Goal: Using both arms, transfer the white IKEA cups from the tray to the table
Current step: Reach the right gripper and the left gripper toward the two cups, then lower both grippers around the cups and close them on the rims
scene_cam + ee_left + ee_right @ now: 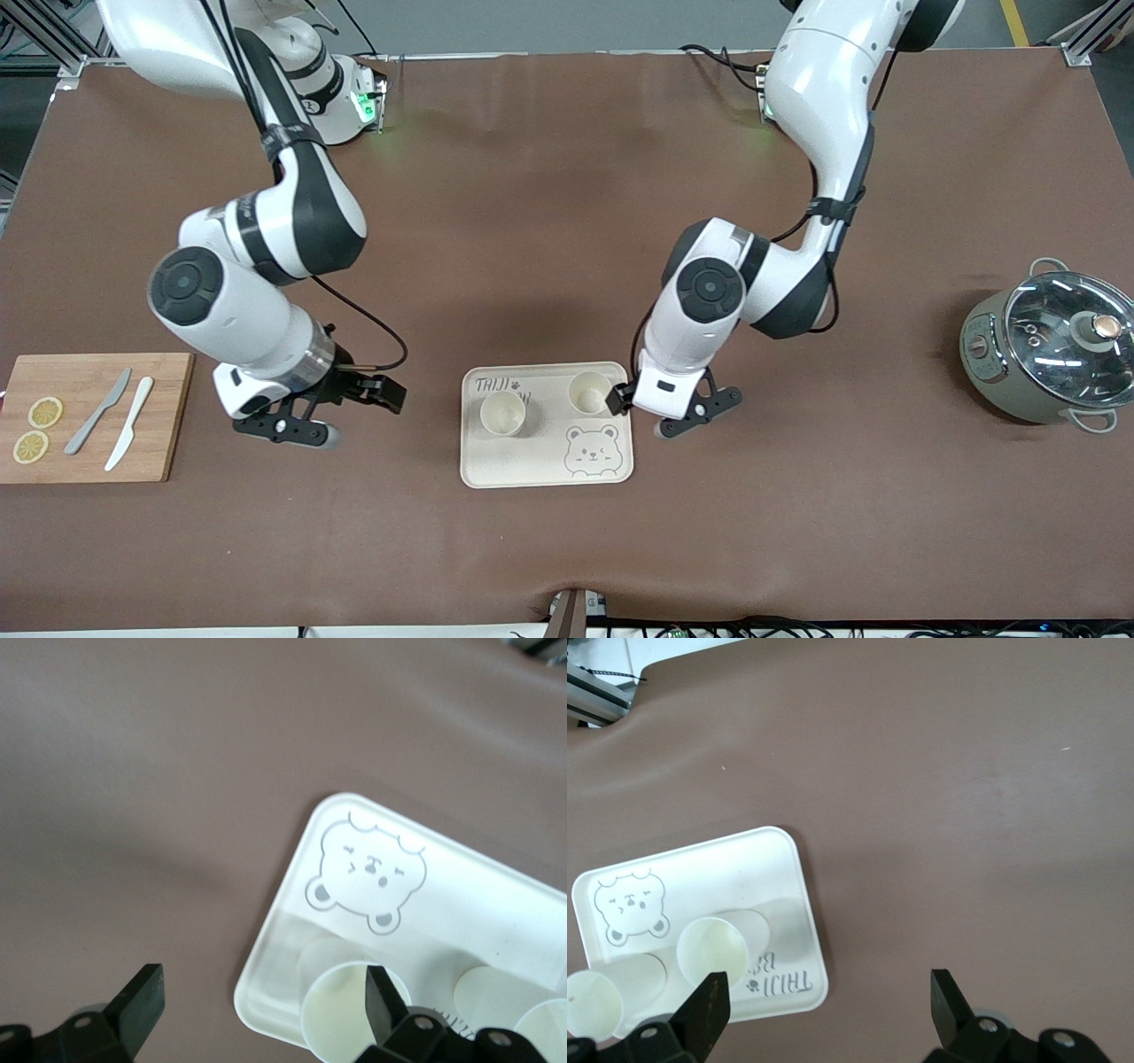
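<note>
Two white cups stand upright on the cream bear-printed tray. One cup is toward the right arm's end, the other cup toward the left arm's end. My left gripper is open and empty at the tray's corner, one finger beside that second cup, the other over the table. In the left wrist view the gripper straddles the tray's edge. My right gripper is open and empty, high over the table beside the tray. In the right wrist view the gripper is off the tray, and both cups show.
A wooden cutting board with two lemon slices and two knives lies at the right arm's end. A grey pot with a glass lid stands at the left arm's end. Brown cloth covers the table.
</note>
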`<action>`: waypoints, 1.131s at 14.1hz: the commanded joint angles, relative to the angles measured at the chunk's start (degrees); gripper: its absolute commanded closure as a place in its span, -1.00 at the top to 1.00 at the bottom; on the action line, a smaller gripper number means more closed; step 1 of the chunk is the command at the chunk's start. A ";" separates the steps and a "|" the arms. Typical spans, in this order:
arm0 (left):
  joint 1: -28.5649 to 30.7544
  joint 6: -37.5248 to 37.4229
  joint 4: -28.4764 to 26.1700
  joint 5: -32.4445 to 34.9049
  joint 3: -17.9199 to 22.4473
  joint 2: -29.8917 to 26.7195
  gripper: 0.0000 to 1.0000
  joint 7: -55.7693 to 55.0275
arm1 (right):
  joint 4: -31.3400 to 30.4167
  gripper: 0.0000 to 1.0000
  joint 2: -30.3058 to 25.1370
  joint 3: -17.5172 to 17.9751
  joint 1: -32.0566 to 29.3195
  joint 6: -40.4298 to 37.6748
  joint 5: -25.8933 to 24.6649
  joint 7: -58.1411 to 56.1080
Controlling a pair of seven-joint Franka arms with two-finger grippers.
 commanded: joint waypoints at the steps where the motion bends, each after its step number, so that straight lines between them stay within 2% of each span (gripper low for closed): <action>1: -1.63 0.40 2.29 -1.18 0.35 2.98 1.00 -1.22 | 2.12 1.00 4.28 -0.57 1.99 4.12 -0.22 2.99; 6: -2.95 2.07 2.21 -1.18 0.35 4.83 1.00 -3.59 | 2.12 1.00 8.86 -0.57 3.49 10.80 -0.13 3.60; 13: -4.80 2.86 1.24 -0.92 0.35 6.33 1.00 -4.91 | 2.12 1.00 12.91 -0.57 6.21 13.71 -0.22 4.66; 14: -4.71 2.86 1.24 -1.00 0.35 6.33 0.90 -5.00 | 2.03 1.00 13.08 -0.57 6.39 13.80 -0.22 4.58; 16: -4.71 2.86 1.24 -1.18 0.35 6.33 0.45 -5.18 | 1.94 1.00 13.44 -0.57 7.00 13.80 -0.22 4.49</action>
